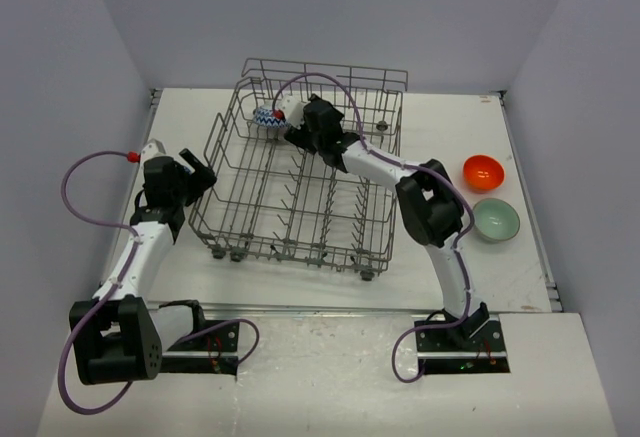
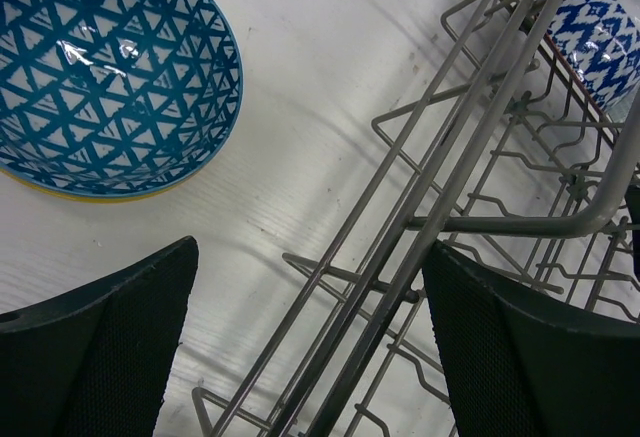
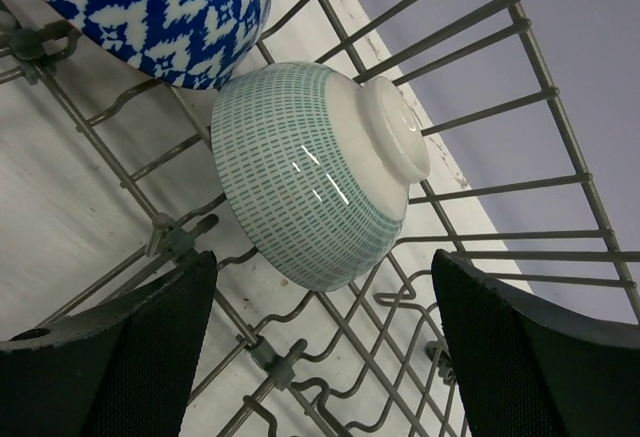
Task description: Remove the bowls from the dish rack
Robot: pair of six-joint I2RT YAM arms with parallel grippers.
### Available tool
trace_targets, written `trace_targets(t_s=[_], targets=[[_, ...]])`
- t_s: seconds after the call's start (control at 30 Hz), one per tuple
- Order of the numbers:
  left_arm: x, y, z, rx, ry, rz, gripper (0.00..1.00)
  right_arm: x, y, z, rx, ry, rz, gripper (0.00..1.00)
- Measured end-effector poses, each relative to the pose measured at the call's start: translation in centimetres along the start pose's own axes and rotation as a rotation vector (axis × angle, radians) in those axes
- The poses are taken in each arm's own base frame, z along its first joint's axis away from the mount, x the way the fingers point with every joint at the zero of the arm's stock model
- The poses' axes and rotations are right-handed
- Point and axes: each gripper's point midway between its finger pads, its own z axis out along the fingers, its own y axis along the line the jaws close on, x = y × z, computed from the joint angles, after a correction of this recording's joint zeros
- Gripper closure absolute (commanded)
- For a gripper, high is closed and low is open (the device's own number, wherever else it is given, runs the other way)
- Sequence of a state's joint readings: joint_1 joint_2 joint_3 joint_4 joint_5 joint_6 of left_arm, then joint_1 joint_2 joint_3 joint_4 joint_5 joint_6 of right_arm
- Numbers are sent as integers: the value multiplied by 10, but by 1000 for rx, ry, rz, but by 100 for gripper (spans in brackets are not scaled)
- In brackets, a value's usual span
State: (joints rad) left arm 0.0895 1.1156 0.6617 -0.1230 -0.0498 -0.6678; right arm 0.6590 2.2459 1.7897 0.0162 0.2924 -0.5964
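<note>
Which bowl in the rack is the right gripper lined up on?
The white bowl with green dashes, on its side, framed by the open right gripper; the blue-and-white bowl sits beside it, off-centre.

This looks like a robot lab's test cell, not a kitchen. A bare white table [image 1: 450, 127] is boxed in on three sides by plain pale walls [image 1: 60, 77]. A left arm [image 1: 140, 247] and a right arm [image 1: 445, 227], both white and black, are bolted on base plates at its near edge and trail purple cables [image 1: 64, 192]. The household things, a wire rack [image 1: 300, 207] and bowls [image 1: 483, 170], sit straight on the tabletop.
</note>
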Motion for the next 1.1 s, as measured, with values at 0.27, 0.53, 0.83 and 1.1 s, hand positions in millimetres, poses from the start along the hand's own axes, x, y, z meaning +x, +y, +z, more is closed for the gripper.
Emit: trace_targets(t_s=[0.27, 0.53, 0.83, 1.1], targets=[[-2, 0, -1, -1, -8, 7, 7, 12, -4, 18, 14, 21, 0, 12], [-3, 0, -2, 0, -11, 9, 7, 13, -10, 21, 41, 31, -3, 12], [-2, 0, -2, 1, -12, 9, 7, 11, -19, 20, 56, 35, -21, 11], [3, 3, -1, -2, 0, 9, 7, 0, -28, 17, 60, 29, -29, 11]])
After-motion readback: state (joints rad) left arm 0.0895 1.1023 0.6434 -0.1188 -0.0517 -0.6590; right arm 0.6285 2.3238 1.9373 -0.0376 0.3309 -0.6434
